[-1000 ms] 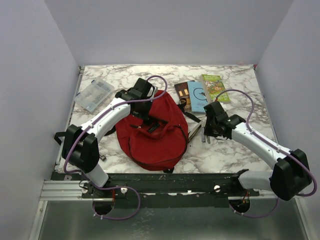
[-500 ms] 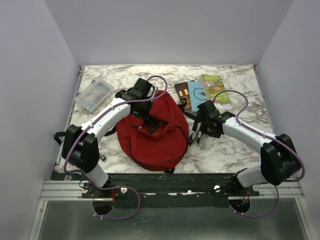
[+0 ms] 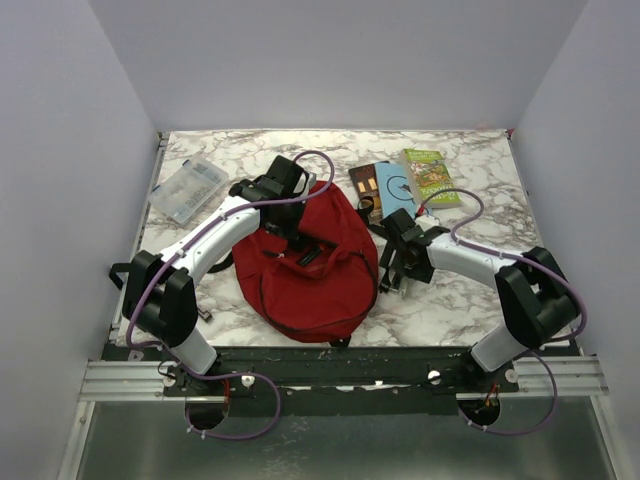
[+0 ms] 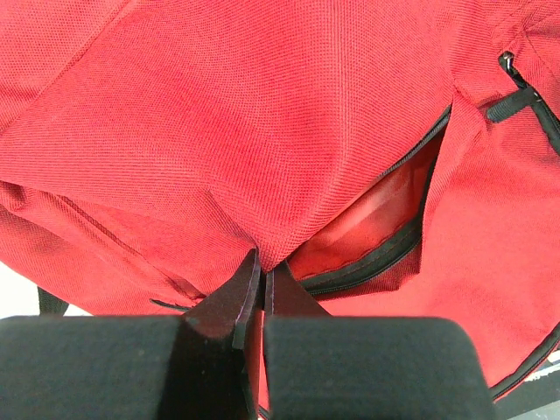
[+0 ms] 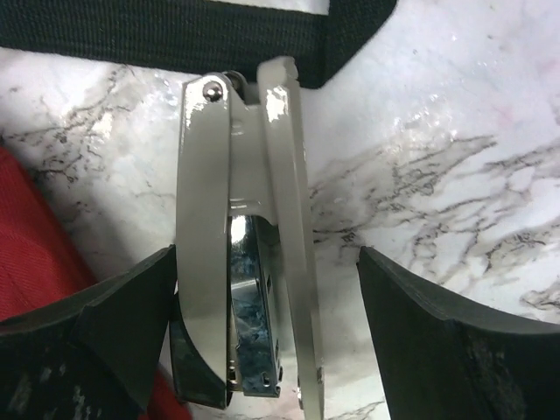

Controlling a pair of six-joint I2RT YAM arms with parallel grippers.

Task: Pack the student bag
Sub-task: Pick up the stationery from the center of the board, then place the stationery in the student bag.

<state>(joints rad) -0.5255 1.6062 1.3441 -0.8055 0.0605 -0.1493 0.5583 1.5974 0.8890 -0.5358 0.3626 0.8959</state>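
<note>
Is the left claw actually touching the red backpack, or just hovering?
Touching. The left wrist view shows the left gripper shut on a fold of the student bag, red fabric pinched between its fingertips.

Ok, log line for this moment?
left gripper: shut on student bag | right gripper: open around stapler | stapler: on table beside bag

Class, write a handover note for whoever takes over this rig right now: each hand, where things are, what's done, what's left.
Left hand: shut on the student bag fabric at the zipper opening, holding it open.
Right hand: open, straddling the white stapler on the table beside the bag; not gripped.
Books lie behind the bag on the right, clear case back left.
Done: bag opened.
Left: grip the stapler, pack it, likely the rest too.
</note>
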